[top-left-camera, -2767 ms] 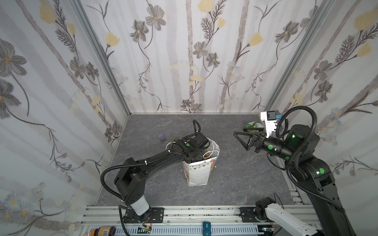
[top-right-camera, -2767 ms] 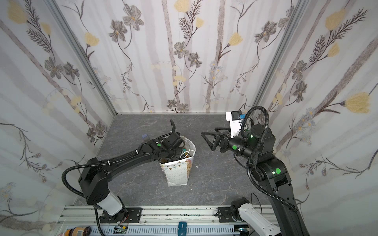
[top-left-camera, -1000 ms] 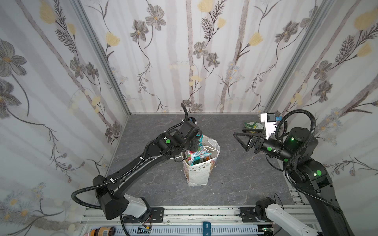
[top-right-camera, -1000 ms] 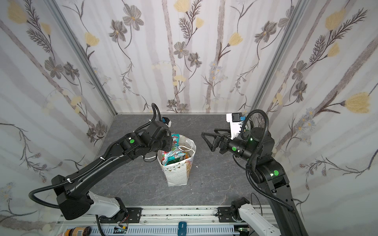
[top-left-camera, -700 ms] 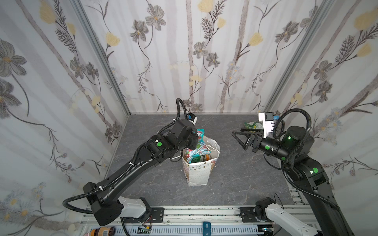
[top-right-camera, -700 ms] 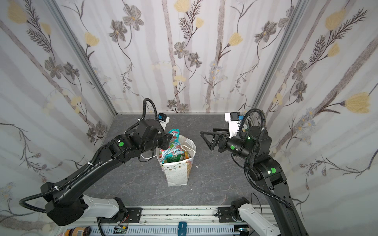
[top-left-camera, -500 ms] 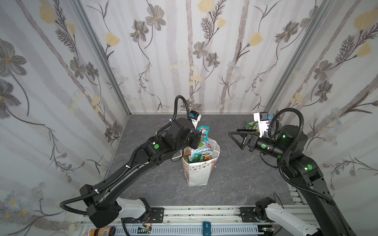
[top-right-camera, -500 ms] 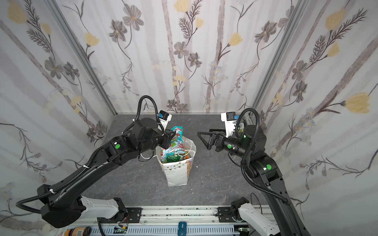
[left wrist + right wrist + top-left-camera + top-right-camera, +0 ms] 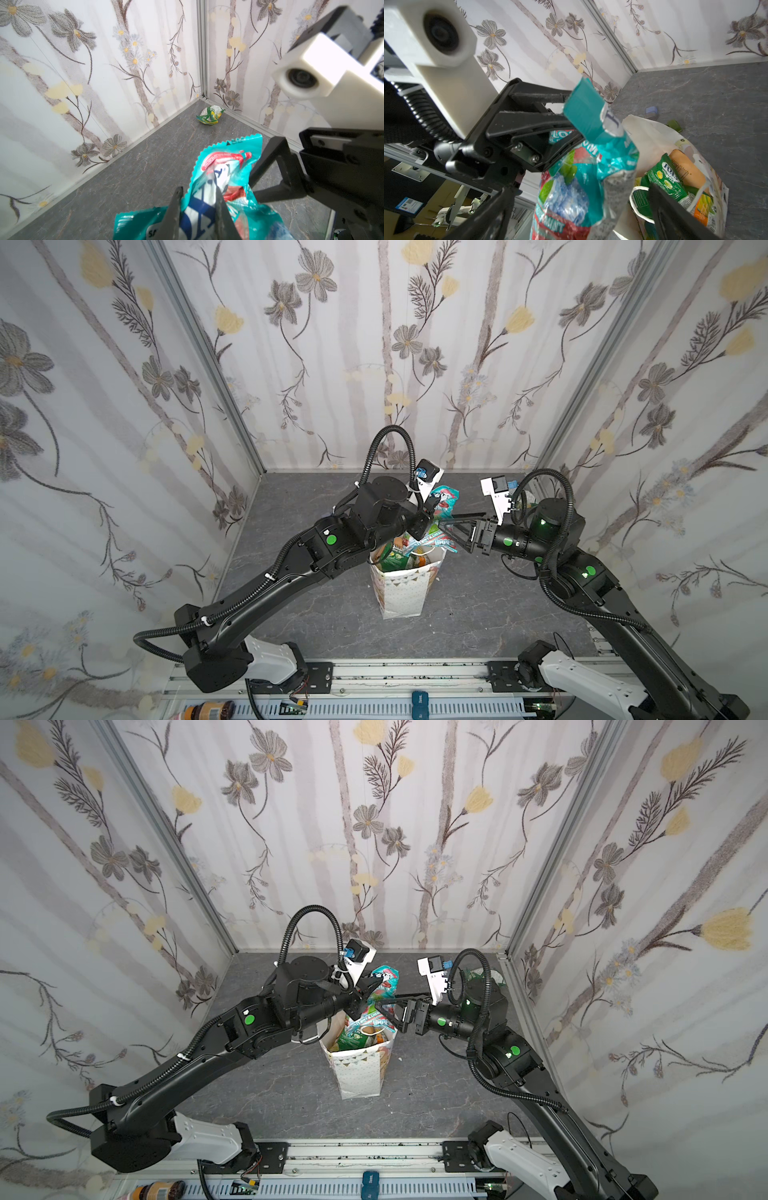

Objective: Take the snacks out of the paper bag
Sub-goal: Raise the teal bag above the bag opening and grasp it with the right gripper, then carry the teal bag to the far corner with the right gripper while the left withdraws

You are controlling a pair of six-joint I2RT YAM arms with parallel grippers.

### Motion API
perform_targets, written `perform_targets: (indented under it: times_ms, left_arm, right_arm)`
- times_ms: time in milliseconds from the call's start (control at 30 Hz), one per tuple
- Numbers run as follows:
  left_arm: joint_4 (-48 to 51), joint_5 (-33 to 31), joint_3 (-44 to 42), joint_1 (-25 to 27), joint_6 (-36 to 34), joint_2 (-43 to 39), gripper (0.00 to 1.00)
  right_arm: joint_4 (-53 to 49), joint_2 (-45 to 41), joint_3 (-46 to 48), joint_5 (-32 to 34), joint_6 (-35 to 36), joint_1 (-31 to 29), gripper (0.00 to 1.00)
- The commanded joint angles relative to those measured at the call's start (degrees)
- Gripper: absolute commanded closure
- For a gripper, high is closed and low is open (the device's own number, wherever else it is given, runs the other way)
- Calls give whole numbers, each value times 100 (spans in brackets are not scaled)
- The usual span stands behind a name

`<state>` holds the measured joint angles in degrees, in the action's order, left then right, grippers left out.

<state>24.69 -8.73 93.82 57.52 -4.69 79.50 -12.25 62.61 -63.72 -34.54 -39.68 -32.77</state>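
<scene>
Left gripper (image 9: 198,191) pinches 1 teal packet (image 9: 228,162) over 1 paper bag (image 9: 401,593); right gripper (image 9: 580,187) spread wide, close by. 1 green packet (image 9: 209,115), table (image 9: 145,166) far-right corner.

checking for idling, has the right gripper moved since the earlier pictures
Yes. In both top views the right gripper moved left, from clear of the paper bag to over its right rim, beside the teal packet.

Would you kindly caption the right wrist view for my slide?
Left tool holds a teal snack packet over the open paper bag.
</scene>
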Motion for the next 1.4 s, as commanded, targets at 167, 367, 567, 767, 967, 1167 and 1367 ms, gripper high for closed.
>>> perform_targets:
  times_ms: [167, 367, 567, 767, 967, 1167, 1367]
  left_arm:
    - [-604, 71, 233, 39, -140, 51, 100]
    - [-641, 86, 172, 80, -68, -17, 100]
    - [-688, 14, 106, 84, -26, -80, 94]
    - [-711, -54, 35, 85, -28, -168, 75]
    - [-737, -40, -89, 84, 62, -392, 52]
    - [-705, -17, -271, 84, 238, -708, 25]
    - [-414, -29, -523, 89, 345, -1265, 14]
  right_arm:
    - [831, 55, 44, -66, -285, -144, 9]
    - [1088, 129, 36, -42, -384, -157, 25]
    - [1216, 161, 38, -39, -409, -159, 51]
    - [1377, 137, 53, 41, -496, -159, 68]
    - [1480, 142, -14, 239, -515, -141, 85]
    - [1480, 281, -265, 391, -477, 25, 95]
    - [1512, 500, -610, 359, -488, 577, 99]
